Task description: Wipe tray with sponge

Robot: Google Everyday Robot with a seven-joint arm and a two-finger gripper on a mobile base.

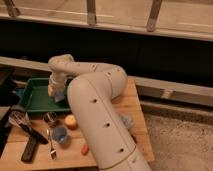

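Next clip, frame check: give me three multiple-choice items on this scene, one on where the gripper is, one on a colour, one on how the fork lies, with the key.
1. Where is the gripper?
A) down in the tray, at its right end
B) beyond the table's front edge
C) raised high above everything

2. What colour is the tray?
A) red
B) green
C) white

3. How is the fork placed?
A) standing upright
B) lying flat on the wooden table
C) hanging off the table's edge

Key:
1 A, the arm bends down so the gripper sits inside the tray.
2 B, the tray's rim and floor are green.
3 B, the fork's whole length rests on the wood.
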